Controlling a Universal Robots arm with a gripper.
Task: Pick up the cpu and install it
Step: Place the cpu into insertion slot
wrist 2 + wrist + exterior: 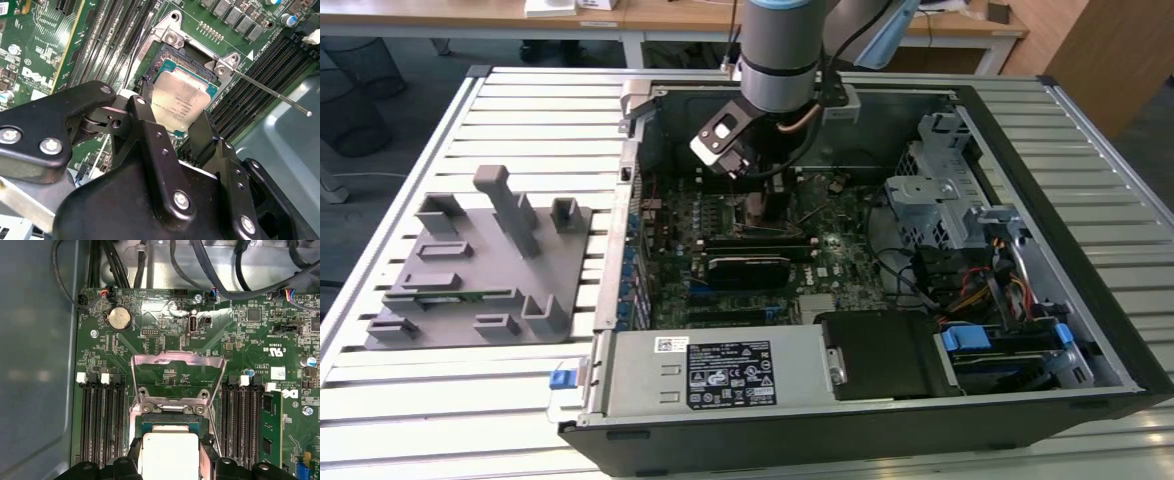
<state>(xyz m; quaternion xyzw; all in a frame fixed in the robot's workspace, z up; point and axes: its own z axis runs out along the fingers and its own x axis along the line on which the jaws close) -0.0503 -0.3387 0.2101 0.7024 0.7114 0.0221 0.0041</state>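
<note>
The gripper [174,119] hangs over the socket [167,60], its fingers [143,107] pinching the cpu [182,97] by two opposite edges, in or just above its seat; it looks a light, stiff, fragile chip, best held level by those edges.

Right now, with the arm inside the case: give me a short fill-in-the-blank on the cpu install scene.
1. The cpu sits between the gripper's two ____.
2. The metal load plate is flipped ____, not shut.
3. The grey fixture plate lies outside the computer case, on the exterior view's ____.

Missing words: fingers; open; left.
</note>
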